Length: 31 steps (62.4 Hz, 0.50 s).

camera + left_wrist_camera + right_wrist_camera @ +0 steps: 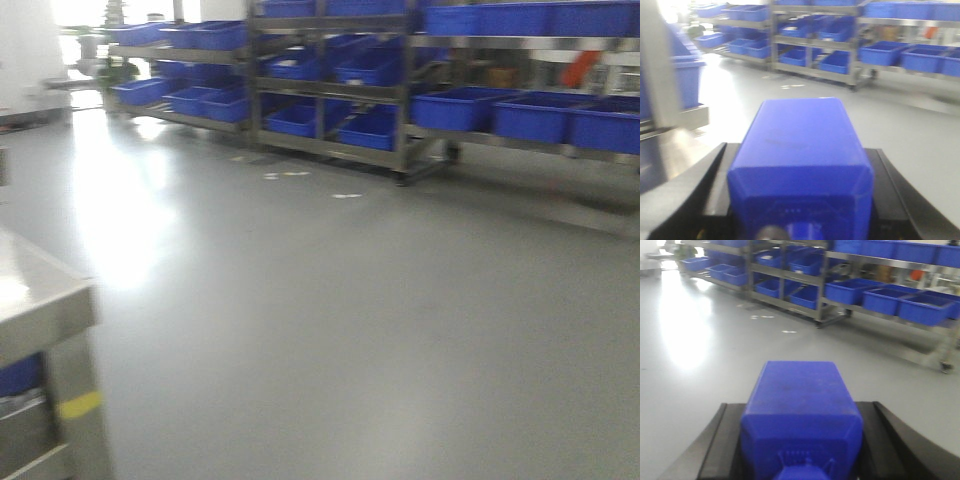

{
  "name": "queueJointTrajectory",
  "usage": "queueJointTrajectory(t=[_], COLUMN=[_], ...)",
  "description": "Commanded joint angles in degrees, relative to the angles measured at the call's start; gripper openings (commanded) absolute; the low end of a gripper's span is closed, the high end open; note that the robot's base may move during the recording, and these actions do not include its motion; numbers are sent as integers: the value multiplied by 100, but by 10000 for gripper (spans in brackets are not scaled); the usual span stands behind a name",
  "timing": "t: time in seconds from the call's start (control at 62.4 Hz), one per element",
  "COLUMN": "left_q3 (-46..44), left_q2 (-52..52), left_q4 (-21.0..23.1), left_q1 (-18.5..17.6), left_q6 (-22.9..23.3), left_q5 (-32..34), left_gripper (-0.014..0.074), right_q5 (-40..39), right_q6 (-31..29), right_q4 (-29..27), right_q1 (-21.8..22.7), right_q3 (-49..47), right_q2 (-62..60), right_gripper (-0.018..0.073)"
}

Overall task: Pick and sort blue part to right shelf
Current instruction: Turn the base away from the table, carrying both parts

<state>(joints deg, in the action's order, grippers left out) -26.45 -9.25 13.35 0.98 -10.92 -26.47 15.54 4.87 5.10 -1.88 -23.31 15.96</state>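
Holds the blue part (802,395) clamped in the right pincer (801,412), low centre of the right wrist view, above the grey floor (705,365). Grips a similar blue block (800,140) in the left pincer (801,155), likewise closed tight on it. Faces the right shelf (520,43) with its blue bins (540,115), upper right, well apart.

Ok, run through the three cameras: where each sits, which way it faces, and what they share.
Exterior front: on the robot, facing across grey floor to steel racks of blue bins; no robot parts show.
Left wrist: behind the left gripper, looking over its clamped blue part toward the racks; black fingers show.
Right wrist: behind the right gripper, likewise over a second blue part; black fingers show.
Shared: all three face the same racks.
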Motion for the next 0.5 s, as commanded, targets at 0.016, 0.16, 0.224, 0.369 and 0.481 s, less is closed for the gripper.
queueJointTrajectory(t=[0.016, 0.16, 0.224, 0.369, 0.481], left_q3=[-217, -217, -217, -217, -217], left_q2=[-65, -65, -65, -65, -65], left_q4=[59, 59, 59, 59, 59], left_q1=[16, 16, 16, 16, 16], left_q6=[14, 14, 14, 14, 14], left_q5=[499, 499, 499, 499, 499], left_gripper=[386, 386, 386, 386, 386], right_q5=[-493, -493, -493, -493, -493], right_q6=[-31, -31, -31, -31, -31], right_q4=[74, 74, 74, 74, 74], right_q1=[25, 25, 25, 25, 25], right_q3=[-167, -167, -167, -167, -167], right_q2=[46, 46, 46, 46, 46], right_gripper=[385, 385, 385, 385, 385])
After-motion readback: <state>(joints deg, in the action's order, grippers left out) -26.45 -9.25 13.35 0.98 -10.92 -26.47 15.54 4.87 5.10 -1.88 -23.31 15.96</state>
